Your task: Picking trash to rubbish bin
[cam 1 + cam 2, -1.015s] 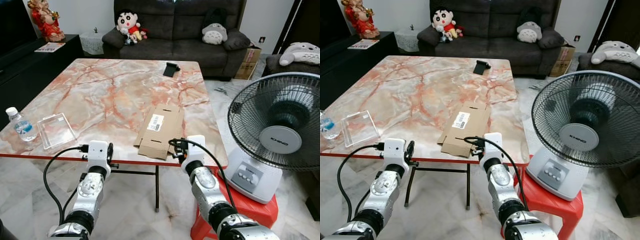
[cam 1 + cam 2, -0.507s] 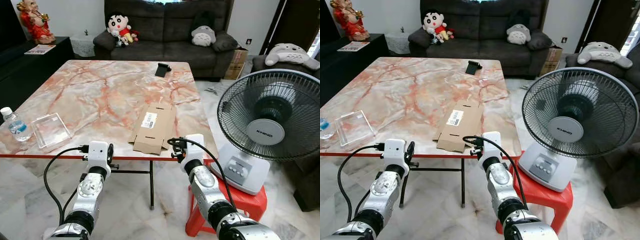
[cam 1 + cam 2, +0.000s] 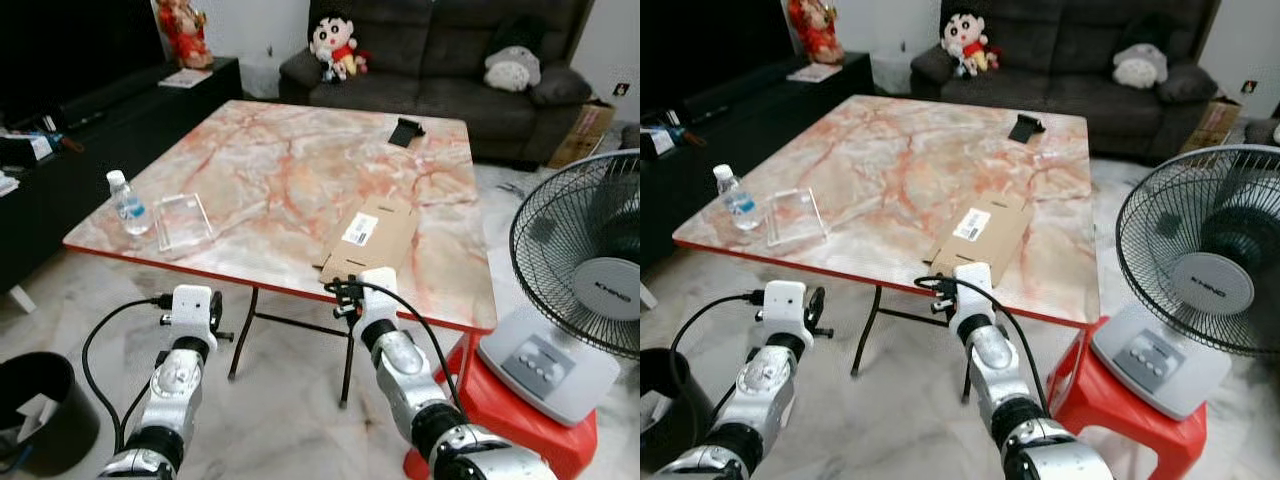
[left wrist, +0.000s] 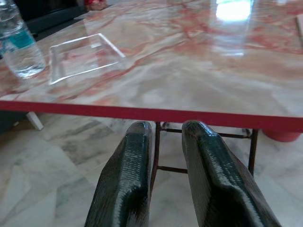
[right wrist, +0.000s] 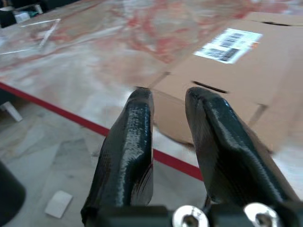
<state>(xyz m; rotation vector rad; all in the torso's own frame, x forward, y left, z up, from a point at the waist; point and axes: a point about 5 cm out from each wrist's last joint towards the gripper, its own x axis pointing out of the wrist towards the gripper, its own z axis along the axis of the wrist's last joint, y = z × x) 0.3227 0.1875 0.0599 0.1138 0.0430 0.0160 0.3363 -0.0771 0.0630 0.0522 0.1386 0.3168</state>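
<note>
Camera swung left; black bin [image 3: 40, 405] now in view

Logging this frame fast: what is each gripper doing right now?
Left gripper: open, holding nothing, before the table edge.
Right gripper: open, holding nothing, near the flattened cardboard box.

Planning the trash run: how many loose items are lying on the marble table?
4: a water bottle and clear plastic tray near the left edge, flattened cardboard by the near edge, and a small black object at the far side.
</note>
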